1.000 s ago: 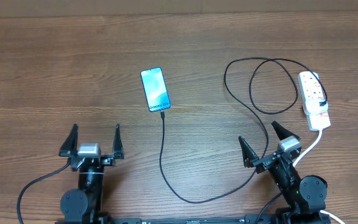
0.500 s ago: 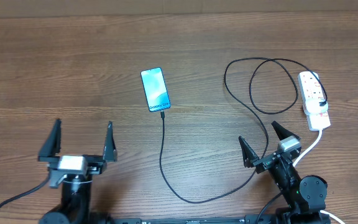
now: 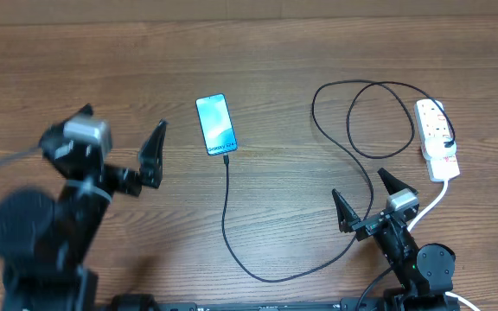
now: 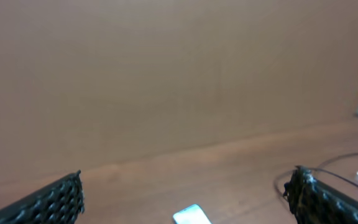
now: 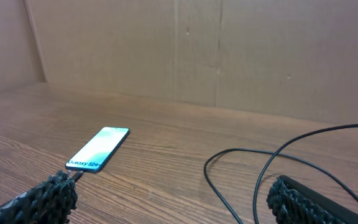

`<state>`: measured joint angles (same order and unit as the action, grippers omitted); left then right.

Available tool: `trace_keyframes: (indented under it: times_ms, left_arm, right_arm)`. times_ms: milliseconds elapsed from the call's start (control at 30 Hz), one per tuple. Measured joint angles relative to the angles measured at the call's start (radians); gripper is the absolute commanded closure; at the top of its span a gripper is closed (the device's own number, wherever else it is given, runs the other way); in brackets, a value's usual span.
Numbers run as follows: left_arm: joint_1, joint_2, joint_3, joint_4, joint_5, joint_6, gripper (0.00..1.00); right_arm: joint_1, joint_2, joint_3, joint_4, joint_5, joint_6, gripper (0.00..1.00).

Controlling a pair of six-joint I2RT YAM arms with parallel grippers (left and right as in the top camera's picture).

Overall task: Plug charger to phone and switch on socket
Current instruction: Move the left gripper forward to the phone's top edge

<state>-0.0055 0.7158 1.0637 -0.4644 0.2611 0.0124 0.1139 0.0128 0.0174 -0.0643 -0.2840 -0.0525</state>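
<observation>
The phone (image 3: 216,124) lies screen up on the wooden table, its cyan screen lit; it also shows in the right wrist view (image 5: 99,149) and as a blurred corner in the left wrist view (image 4: 191,216). The black charger cable (image 3: 226,207) runs from the phone's near end, curves right and loops to the white socket strip (image 3: 437,139) at the far right. The plug tip sits at the phone's port. My left gripper (image 3: 121,147) is open and empty, raised left of the phone. My right gripper (image 3: 366,200) is open and empty, near the front edge, beside the cable.
The strip's thick white cord (image 3: 430,206) runs down past my right arm. A cardboard wall (image 5: 229,50) backs the table.
My left arm has risen and swung from the front edge up and left, its gripper now beside the phone. The right arm, phone, cable and strip have not moved.
</observation>
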Motion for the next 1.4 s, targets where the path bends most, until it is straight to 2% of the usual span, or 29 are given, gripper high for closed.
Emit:
trace_keyframes:
  times_ms: [267,467,633,867,900,933,967,1000,1033,1100,1133,1400]
  left_arm:
    - [0.0,0.366,0.341,-0.38,0.076,-0.018,0.0]
    - [-0.004,0.618,0.463,-0.587,0.089,-0.03,0.0]
    - [-0.044,0.81,0.468,-0.648,0.09,-0.034,0.0]
    - [-0.072,1.017,0.468,-0.594,0.138,-0.044,0.0]
    - [-0.074,1.042,0.468,-0.587,0.145,-0.044,0.03]
    - [-0.074,1.065,0.468,-0.581,0.15,-0.047,0.2]
    - [-0.074,1.088,0.468,-0.577,0.154,-0.051,0.43]
    - [-0.074,1.11,0.468,-0.575,0.157,-0.058,0.59]
    - [-0.074,1.134,0.469,-0.574,0.159,-0.064,0.73]
    - [-0.074,1.178,0.469,-0.573,0.16,-0.082,0.93]
    - [-0.079,1.202,0.469,-0.573,0.162,-0.095,0.96]
    - [-0.107,1.32,0.469,-0.584,0.14,-0.155,0.96]
  right_arm:
    - [0.0,0.0,0.0,0.0,0.0,0.0,0.0]
    - [0.0,0.0,0.0,0.0,0.0,0.0,0.0]
    - [0.0,0.0,0.0,0.001,0.0,0.0,0.0]
    - [0.0,0.0,0.0,0.0,0.0,0.0,0.0]
    - [0.0,0.0,0.0,0.001,0.0,0.0,0.0]
    - [0.0,0.0,0.0,0.001,0.0,0.0,0.0]
    - [0.0,0.0,0.0,0.0,0.0,0.0,0.0]
    - [0.0,0.0,0.0,0.001,0.0,0.0,0.0]
    - [0.0,0.0,0.0,0.001,0.0,0.0,0.0]
    - [0.0,0.0,0.0,0.0,0.0,0.0,0.0]
    - [0.0,0.0,0.0,0.001,0.0,0.0,0.0]
    - [0.0,0.0,0.0,0.001,0.0,0.0,0.0]
